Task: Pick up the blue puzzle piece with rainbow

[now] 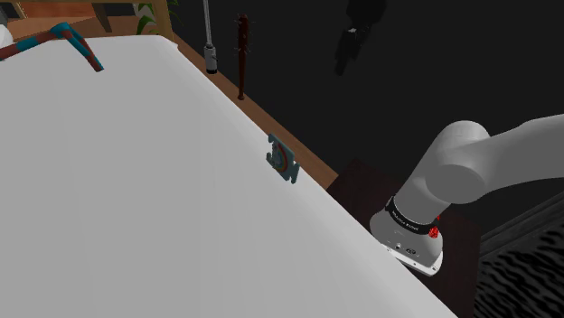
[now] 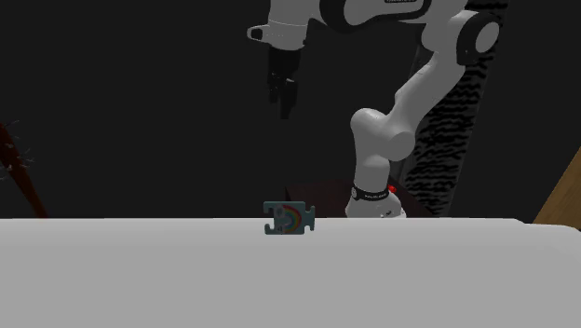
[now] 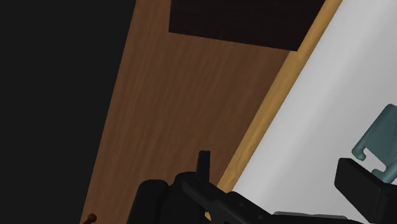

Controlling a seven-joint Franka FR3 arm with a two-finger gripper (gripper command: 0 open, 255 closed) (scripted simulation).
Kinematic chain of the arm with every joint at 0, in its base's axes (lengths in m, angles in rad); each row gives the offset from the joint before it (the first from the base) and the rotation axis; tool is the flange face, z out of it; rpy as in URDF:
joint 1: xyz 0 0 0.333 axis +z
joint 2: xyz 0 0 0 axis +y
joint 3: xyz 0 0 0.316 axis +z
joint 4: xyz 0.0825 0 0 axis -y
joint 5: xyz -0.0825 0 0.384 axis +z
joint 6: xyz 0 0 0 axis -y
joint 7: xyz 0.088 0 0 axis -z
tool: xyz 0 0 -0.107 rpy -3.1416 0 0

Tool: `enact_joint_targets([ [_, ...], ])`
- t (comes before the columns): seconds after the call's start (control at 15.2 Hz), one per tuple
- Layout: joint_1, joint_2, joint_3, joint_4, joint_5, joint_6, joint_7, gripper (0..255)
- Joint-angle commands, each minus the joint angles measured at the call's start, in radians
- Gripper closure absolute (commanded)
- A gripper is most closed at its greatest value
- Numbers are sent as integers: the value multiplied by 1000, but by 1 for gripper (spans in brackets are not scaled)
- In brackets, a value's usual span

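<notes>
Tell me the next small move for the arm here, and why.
Probably ease the gripper down and slightly sideways toward the blue puzzle piece. In the second exterior view it hangs well above the piece, holding nothing. In the wrist view the piece lies beside one finger, not between the open fingers, and it sits close to the edge of the white surface.

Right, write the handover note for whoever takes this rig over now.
Gripper: the black two-finger gripper is open and empty, high above table level. In the wrist view the piece sits off to one side of the fingers, not between them.
Things: the teal-blue jigsaw piece with a rainbow print is at the white table edge on the arm's side.
Done: nothing grasped yet.
Left: line up, descend, close on the piece, lift.
</notes>
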Motion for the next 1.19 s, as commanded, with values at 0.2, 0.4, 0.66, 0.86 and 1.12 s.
enact_joint_targets([
  [0.2, 10, -7, 47, -60, 60, 38, 97, 0],
  [0.4, 23, -2, 97, -110, 123, 82, 193, 0],
  [0.66, 43, 27, 168, -160, 209, 154, 321, 0],
  [0.86, 57, 67, 225, -183, 273, 218, 415, 0],
  [1.12, 72, 144, 305, -194, 352, 315, 538, 0],
])
